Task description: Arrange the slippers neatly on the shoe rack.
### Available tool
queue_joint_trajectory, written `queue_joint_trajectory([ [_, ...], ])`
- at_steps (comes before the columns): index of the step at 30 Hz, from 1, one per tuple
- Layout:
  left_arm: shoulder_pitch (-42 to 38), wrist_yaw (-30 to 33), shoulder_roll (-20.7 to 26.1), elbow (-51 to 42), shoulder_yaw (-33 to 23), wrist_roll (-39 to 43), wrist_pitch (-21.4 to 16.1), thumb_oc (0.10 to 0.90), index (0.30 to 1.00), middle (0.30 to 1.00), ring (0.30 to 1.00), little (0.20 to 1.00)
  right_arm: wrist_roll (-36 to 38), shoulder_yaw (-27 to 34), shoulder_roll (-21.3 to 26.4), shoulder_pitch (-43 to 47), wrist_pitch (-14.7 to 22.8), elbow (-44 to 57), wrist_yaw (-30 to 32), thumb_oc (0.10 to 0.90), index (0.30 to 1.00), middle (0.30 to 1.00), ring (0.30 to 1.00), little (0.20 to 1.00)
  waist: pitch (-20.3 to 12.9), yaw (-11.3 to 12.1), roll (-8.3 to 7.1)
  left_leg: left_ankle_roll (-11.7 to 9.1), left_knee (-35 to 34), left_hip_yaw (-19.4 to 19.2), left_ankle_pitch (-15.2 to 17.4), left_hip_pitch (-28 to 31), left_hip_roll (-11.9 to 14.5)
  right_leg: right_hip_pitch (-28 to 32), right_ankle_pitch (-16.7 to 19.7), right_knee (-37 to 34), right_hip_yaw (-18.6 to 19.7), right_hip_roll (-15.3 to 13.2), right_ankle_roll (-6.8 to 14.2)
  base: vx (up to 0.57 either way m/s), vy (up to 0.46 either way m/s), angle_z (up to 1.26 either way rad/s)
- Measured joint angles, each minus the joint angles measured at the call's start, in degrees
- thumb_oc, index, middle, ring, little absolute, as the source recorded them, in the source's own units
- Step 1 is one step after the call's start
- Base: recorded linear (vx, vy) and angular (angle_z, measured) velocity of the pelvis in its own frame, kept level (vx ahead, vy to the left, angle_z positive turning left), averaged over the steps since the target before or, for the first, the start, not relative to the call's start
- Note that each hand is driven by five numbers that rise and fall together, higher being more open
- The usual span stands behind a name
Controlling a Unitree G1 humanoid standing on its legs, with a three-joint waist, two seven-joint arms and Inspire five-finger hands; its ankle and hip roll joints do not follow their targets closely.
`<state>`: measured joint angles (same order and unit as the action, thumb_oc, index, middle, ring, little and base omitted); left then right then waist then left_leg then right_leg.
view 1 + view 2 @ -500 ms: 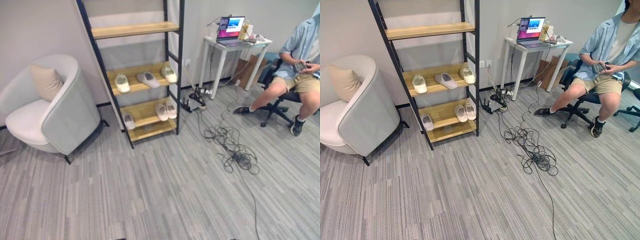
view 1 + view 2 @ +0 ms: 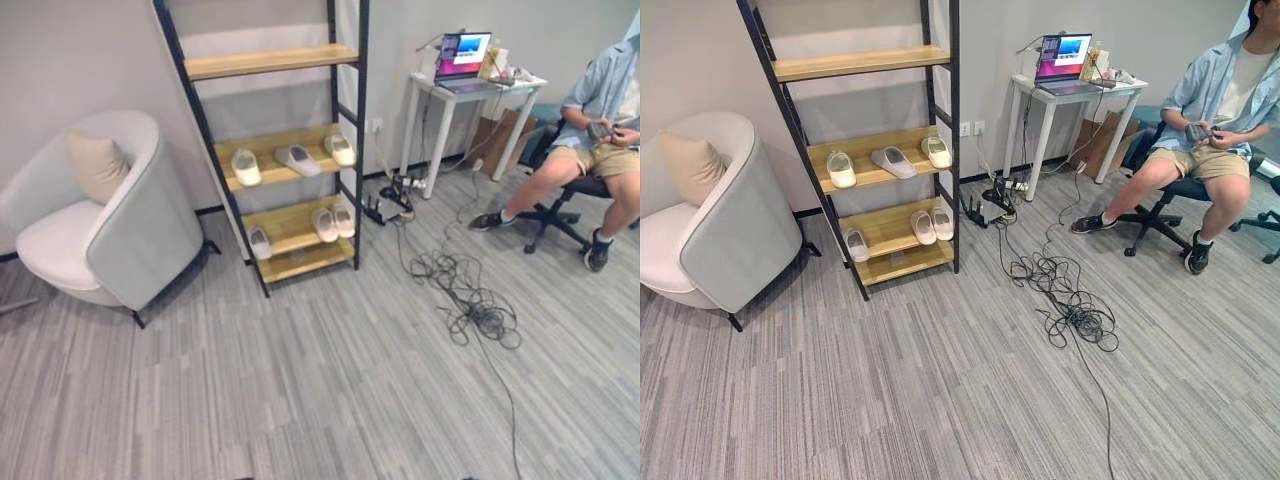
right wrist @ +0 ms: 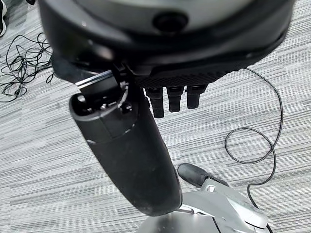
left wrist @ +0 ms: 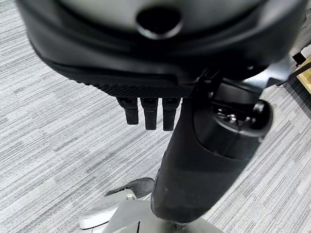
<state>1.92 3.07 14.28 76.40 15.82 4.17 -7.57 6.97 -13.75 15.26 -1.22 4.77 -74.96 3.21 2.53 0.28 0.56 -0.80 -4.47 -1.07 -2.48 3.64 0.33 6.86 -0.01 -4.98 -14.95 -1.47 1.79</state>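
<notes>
Left eye view: the shoe rack stands at the wall, w/ six slippers on it. Middle shelf carries three: a cream one, a grey one lying turned at an angle, a cream one. Lower shelf has one slipper at the left and a pair side by side at the right. Armchair w/ cushion is left of the rack. A tangle of cables lies on the floor, right of the rack.

Right eye view: white counter w/ laptop; a person sits on an office chair.

Left wrist view: left hand hangs over the floor, fingers straight, holding nothing.

Right wrist view: right hand is the same, fingers straight and relaxed.

Vs. 0.5 s ago: the whole picture shifted a little, so the camera moved; slippers lie as before.
</notes>
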Motion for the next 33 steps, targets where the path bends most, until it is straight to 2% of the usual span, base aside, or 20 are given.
queue_joint_trajectory([
  [6,-1.14,0.04,0.07,0.08,0.88,0.1,0.0,0.8,0.9,0.9,0.9,0.9,0.0,-0.24,0.28,0.72,0.13,-0.2,0.02,0.8,0.9,0.9,0.9,0.9,0.32,0.08,0.07,-1.0,3.81,0.73,-0.04,-3.07,0.33,-1.35,-0.05,-0.06,-0.88,0.41,-0.33,-0.03,-0.061,0.11],
  [8,-2.56,0.11,0.21,0.16,0.83,0.11,-0.01,0.8,0.9,0.9,0.9,0.9,0.0,-0.99,0.27,1.47,0.16,-0.22,0.03,0.8,0.9,0.9,0.9,0.9,1.16,0.18,-0.5,-3.17,6.46,1.12,-0.93,-5.57,0.17,-1.86,-0.15,-0.37,-1.5,0.02,-1.12,0.02,-0.029,0.2],
  [9,-2.98,0.19,0.27,0.16,0.75,0.15,-0.03,0.8,0.9,0.9,0.9,0.9,0.0,-1.27,0.28,1.72,0.14,-0.19,0.0,0.8,0.9,0.9,0.9,0.9,1.85,0.39,-1.12,-4.63,6.66,1.07,-1.89,-5.83,-0.01,-1.91,0.08,-0.37,-2.0,-0.25,-2.23,0.03,-0.022,0.14],
  [10,-3.12,0.25,0.21,0.2,0.72,0.19,-0.03,0.8,0.9,0.9,0.9,0.9,0.04,-1.24,0.32,2.02,0.19,-0.12,0.07,0.8,0.9,0.9,0.9,0.9,2.22,0.29,-1.29,-4.8,7.71,1.06,-1.99,-6.51,-0.05,-1.84,0.11,-0.38,-2.44,-0.32,-2.49,0.07,0.008,0.22],
  [11,-3.74,0.3,0.15,0.29,0.72,0.21,-0.03,0.8,0.9,0.9,0.9,0.9,0.04,-1.25,0.38,2.17,0.22,-0.11,0.09,0.8,0.9,0.9,0.9,0.9,2.85,0.08,-1.43,-4.99,10.24,0.48,-1.9,-7.84,-0.3,-1.76,0.25,-0.39,-3.02,-0.73,-3.26,0.04,0.019,0.2],
  [12,-3.96,0.41,0.15,0.26,0.61,0.25,-0.11,0.8,0.9,0.9,0.9,0.9,0.09,-1.33,0.43,2.34,0.2,-0.13,0.11,0.8,0.9,0.9,0.9,0.9,3.07,0.21,-1.55,-4.93,12.46,-2.13,-0.95,-9.43,-0.05,-1.88,0.38,-0.4,-3.6,-1.18,-4.04,0.11,0.065,0.22],
  [14,-4.25,0.49,0.51,0.77,0.34,0.2,-0.07,0.8,0.9,0.9,0.9,0.9,0.56,-1.63,0.59,2.08,0.21,-0.13,0.2,0.8,0.9,0.9,0.9,0.9,3.15,-0.17,-1.73,-4.15,14.15,-5.58,0.4,-10.54,1.47,-1.88,0.25,-0.4,-5.02,-1.71,-4.15,0.13,0.082,0.27],
  [15,-5.27,0.51,0.75,1.86,0.37,0.18,0.01,0.8,0.9,0.9,0.9,0.9,1.08,-1.73,0.88,1.72,0.13,-0.13,0.36,0.8,0.9,0.9,0.9,0.9,3.34,-0.09,-1.92,-4.06,12.83,-7.08,0.53,-10.74,2.72,-2.31,0.2,-0.38,-5.53,-1.96,-4.1,0.19,0.09,0.39],
  [18,-6.1,0.88,1.35,2.33,0.44,0.17,0.01,0.8,0.9,0.9,0.9,0.9,1.14,-1.7,0.75,2.06,-0.37,-0.1,0.43,0.8,0.9,0.9,0.9,0.9,3.89,0.45,-2.51,-4.37,8.81,-10.1,-0.31,-12.17,3.32,-3.44,0.02,-0.38,-5.53,-2.33,-3.7,0.19,0.093,0.22],
  [20,-5.03,0.85,0.87,2.34,0.17,0.18,0.03,0.8,0.9,0.9,0.9,0.9,1.1,-1.71,0.74,2.7,-0.35,-0.21,0.43,0.8,0.9,0.9,0.9,0.9,3.86,1.75,-2.24,-4.01,4.95,-9.9,-1.97,-11.45,3.58,-3.47,-0.15,-0.37,-4.61,-1.85,-2.28,0.27,0.138,-0.25],
  [21,-4.12,0.79,0.17,2.36,0.2,0.17,0.04,0.8,0.9,0.9,0.9,0.9,1.09,-1.7,0.58,2.85,-0.32,-0.24,0.43,0.8,0.9,0.9,0.9,0.9,3.46,1.91,-1.26,-1.21,3.99,-9.91,-2.77,-10.15,3.77,-3.28,-0.4,-0.36,-3.96,-1.35,-1.53,0.23,0.126,-0.34],
  [22,-3.74,0.87,0.29,2.34,0.1,0.21,0.06,0.8,0.9,0.9,0.9,0.9,1.08,-1.79,-0.44,3.12,-0.12,-0.37,0.35,0.8,0.9,0.9,0.9,0.9,3.43,1.81,-2.57,-0.04,3.72,-10.53,-2.48,-9.82,3.09,-3.39,-1.15,-0.23,-2.84,-1.83,-0.51,0.15,0.086,-0.27],
  [25,-4.1,0.07,2.57,2.29,-0.4,0.16,0.08,0.8,0.9,0.9,0.9,0.9,0.98,-1.72,-2.79,3.9,0.01,-0.14,0.31,0.8,0.9,0.9,0.9,0.9,3.55,2.81,-5.4,1.71,4.49,-11.52,-0.59,-9.33,0.92,-3.49,-1.46,2.23,-2.53,-4.36,1.56,0.17,0.171,-0.08],
  [27,-4.7,-0.14,2.25,1.82,-0.11,0.03,0.11,0.8,0.9,0.9,0.9,0.9,0.95,-1.53,-2.58,4.03,0.02,-0.18,0.36,0.8,0.9,0.9,0.9,0.9,3.54,3.1,-5.5,2.87,3.96,-11.6,0.73,-8.07,-0.37,-6.1,-4.32,10.4,-2.59,-6.57,4.09,0.13,0.176,-0.02],
  [28,-4.69,-0.23,1.73,1.66,-0.08,0.07,0.1,0.8,0.9,0.9,0.9,0.9,0.97,-1.19,-1.58,6.06,0.01,0.09,0.48,0.8,0.9,0.9,0.9,0.9,4.42,2.99,-4.15,3.79,2.84,-12.22,0.06,-6.67,-0.18,-10.5,-6.54,20.42,-2.19,-8.3,6.27,0.09,0.109,-0.05],
  [29,-5.08,-0.29,1.67,1.65,-0.1,0.05,0.16,0.8,0.9,0.9,0.9,0.9,0.94,-1.3,-0.9,6.46,0.06,0.39,0.49,0.8,0.9,0.9,0.9,0.9,4.5,2.65,-3.89,4.2,2.91,-12.01,0.54,-6.39,-0.45,-12.19,-6.5,24.17,-2.19,-8.95,7.17,0.15,0.144,0.0],
  [30,-5.24,-0.34,1.73,1.36,-0.11,0.07,0.13,0.8,0.9,0.9,0.9,0.9,0.93,-1.33,-0.44,7.0,0.27,1.0,0.29,0.8,0.9,0.9,0.9,0.9,4.69,2.74,-3.79,4.86,3.12,-11.83,1.47,-5.43,-0.92,-14.99,-7.34,32.39,-1.73,-10.83,9.53,0.15,0.064,0.17],
  [31,-5.43,-0.46,1.68,1.2,-0.17,0.08,0.11,0.8,0.9,0.9,0.9,0.9,0.94,-1.46,-0.7,6.84,0.46,1.05,0.28,0.8,0.9,0.9,0.9,0.9,4.94,2.79,-3.46,5.38,2.99,-11.05,2.0,-4.65,-1.19,-16.16,-7.97,35.12,-1.13,-11.15,10.43,0.32,0.08,0.23],
  [33,-6.17,-0.65,1.67,0.24,-0.05,0.13,0.03,0.8,0.9,0.9,0.9,0.9,0.99,-1.51,-1.82,6.9,0.7,1.08,-0.2,0.8,0.9,0.9,0.9,0.9,5.13,2.59,-3.7,6.46,2.65,-9.42,3.6,-2.7,-1.55,-17.15,-9.25,37.34,-0.73,-10.49,9.7,0.27,0.015,0.31],
])
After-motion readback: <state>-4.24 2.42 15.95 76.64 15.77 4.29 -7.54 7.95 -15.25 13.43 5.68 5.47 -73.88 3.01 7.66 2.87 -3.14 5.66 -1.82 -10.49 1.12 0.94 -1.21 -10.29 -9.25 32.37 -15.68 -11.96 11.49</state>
